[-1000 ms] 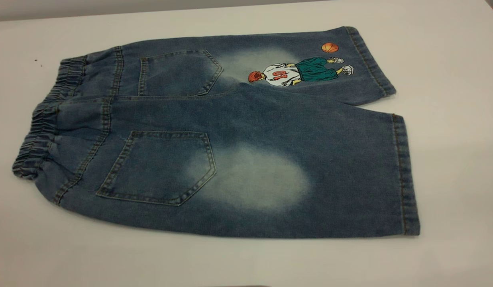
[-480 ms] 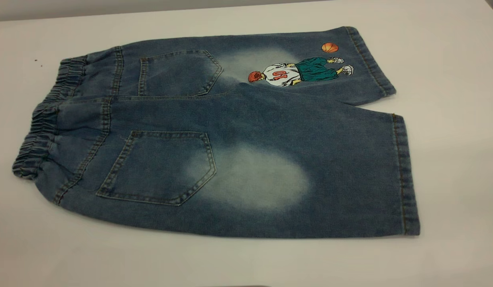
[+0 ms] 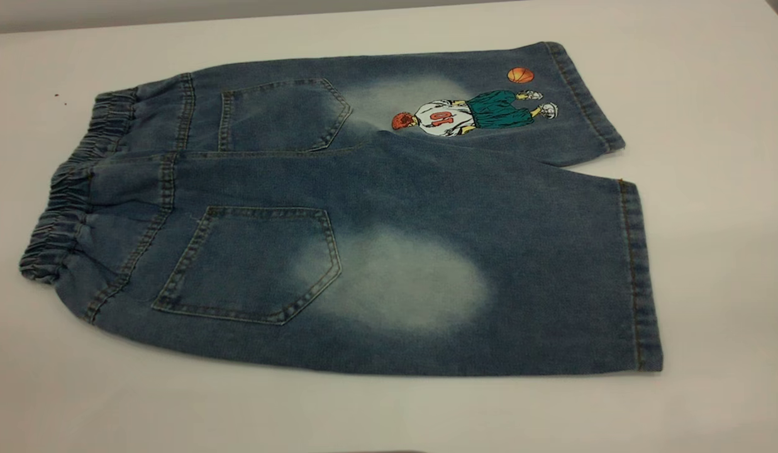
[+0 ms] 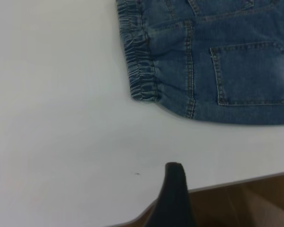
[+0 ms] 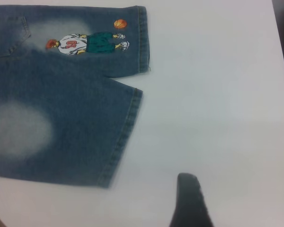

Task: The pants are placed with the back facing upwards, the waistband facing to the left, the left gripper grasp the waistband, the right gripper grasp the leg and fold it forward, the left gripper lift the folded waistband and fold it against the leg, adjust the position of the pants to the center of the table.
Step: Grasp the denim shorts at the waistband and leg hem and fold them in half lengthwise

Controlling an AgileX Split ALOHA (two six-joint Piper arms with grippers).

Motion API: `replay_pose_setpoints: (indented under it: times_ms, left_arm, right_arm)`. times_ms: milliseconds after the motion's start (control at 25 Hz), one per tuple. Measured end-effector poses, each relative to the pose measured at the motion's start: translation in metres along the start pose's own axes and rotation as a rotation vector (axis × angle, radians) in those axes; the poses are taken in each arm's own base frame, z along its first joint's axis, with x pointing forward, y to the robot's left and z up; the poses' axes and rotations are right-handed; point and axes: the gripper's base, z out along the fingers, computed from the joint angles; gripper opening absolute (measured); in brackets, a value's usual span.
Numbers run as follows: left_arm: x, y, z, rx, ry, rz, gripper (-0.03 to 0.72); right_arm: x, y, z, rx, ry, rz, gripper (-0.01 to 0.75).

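The pants (image 3: 363, 207) lie flat on the white table (image 3: 389, 415), back up, both patch pockets showing. The gathered waistband (image 3: 68, 201) is at the left; it also shows in the left wrist view as the waistband (image 4: 141, 71). The plain leg (image 3: 489, 283) with the pale oval patch lies nearer; its hem (image 5: 125, 137) shows in the right wrist view. The far leg carries the basketball-player print (image 3: 470, 113). Neither gripper appears in the exterior view. My left gripper (image 4: 213, 198) hovers off the waistband corner near the table's edge, one finger (image 4: 174, 189) showing alone. My right gripper (image 5: 227, 198) hovers beyond the hems, one finger (image 5: 188, 198) showing alone. Both are closed and hold nothing.
Bare white tabletop surrounds the pants on all sides. In the left wrist view the table's edge (image 4: 236, 182) runs close by the left gripper, with a brown floor (image 4: 246, 203) below it. A grey wall strip (image 3: 175, 12) borders the table's far side.
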Motion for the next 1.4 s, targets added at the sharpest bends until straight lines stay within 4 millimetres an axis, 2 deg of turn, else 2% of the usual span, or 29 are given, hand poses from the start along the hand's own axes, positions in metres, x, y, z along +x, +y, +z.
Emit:
replay_pose_setpoints:
  times_ms: [680, 800, 880, 1000, 1120, 1240, 1400]
  left_arm:
    - [0.000, 0.000, 0.000, 0.001, -0.001, -0.004, 0.570]
    - [-0.006, 0.000, -0.002, -0.002, -0.030, -0.080, 0.570]
    - [-0.017, 0.002, 0.001, -0.005, -0.020, -0.148, 0.570]
    - [-0.037, 0.007, 0.019, -0.032, 0.057, -0.221, 0.570]
    - [-0.057, 0.016, 0.048, -0.092, 0.138, -0.300, 0.570]
    - [-0.071, 0.025, 0.084, -0.163, 0.242, -0.359, 0.570]
    - [-0.079, 0.034, 0.137, -0.236, 0.412, -0.375, 0.570]
  right_arm:
    - [0.000, 0.000, 0.000, 0.000, 0.001, 0.004, 0.407]
    - [-0.007, 0.000, 0.005, 0.004, 0.048, 0.026, 0.406]
    - [-0.015, 0.001, 0.015, 0.002, 0.114, 0.041, 0.406]
    - [-0.034, 0.003, 0.037, -0.016, 0.220, 0.064, 0.406]
    - [-0.052, 0.004, 0.065, -0.037, 0.274, 0.059, 0.419]
    - [-0.061, 0.005, 0.097, -0.061, 0.349, 0.072, 0.461]
    - [-0.063, 0.007, 0.140, -0.112, 0.454, 0.122, 0.507]
